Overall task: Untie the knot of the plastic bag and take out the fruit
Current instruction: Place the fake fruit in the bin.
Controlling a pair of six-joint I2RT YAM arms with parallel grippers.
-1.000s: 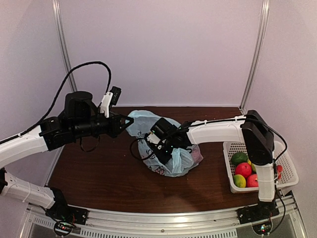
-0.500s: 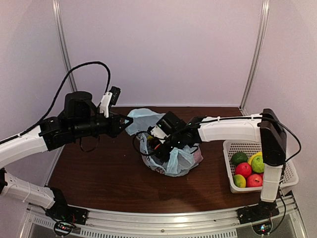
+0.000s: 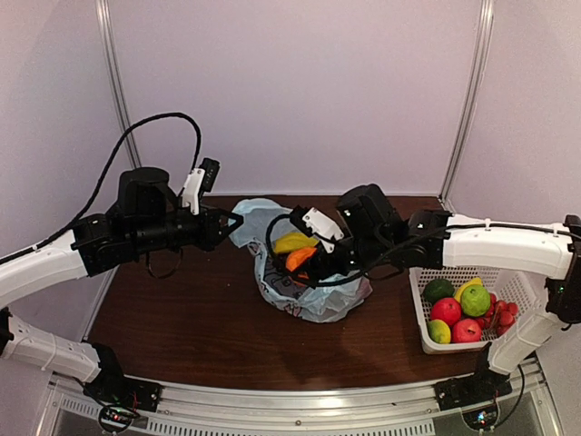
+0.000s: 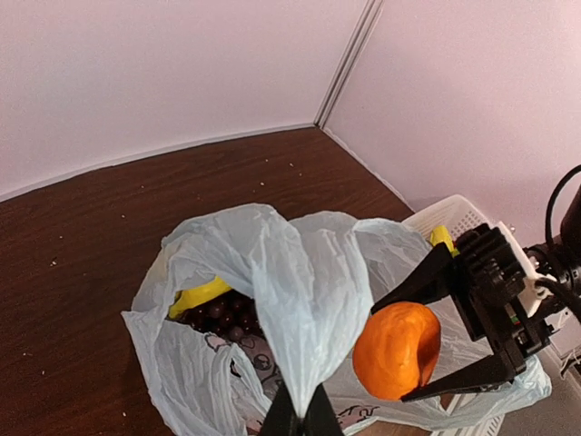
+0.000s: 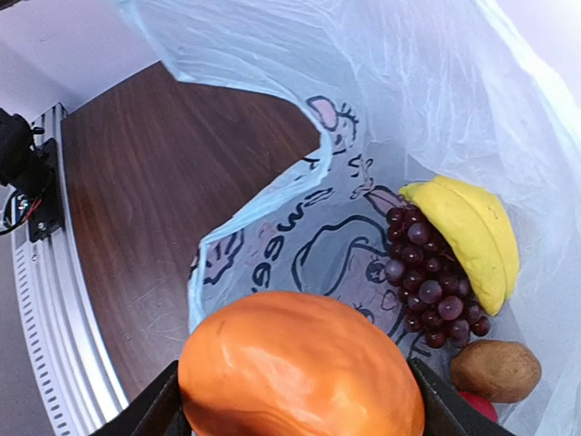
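The left gripper (image 4: pixel 298 420) has its jaws closed on a raised flap of the plastic bag (image 4: pixel 227 263), which sits mid-surface toward the far edge. Above the bag's open mouth, the right gripper (image 4: pixel 395 352) has its jaws clamped around an orange (image 5: pixel 300 363). A banana (image 5: pixel 467 236) and grapes (image 5: pixel 422 272) lie inside.

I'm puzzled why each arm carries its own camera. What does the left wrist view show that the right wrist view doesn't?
Only the left wrist view shows the right gripper from outside, clamped on the orange, the left gripper pinching the plastic bag, and the white basket. Only the right wrist view shows a brown oval fruit deep inside. Both show the orange, bag, banana and grape bunch.
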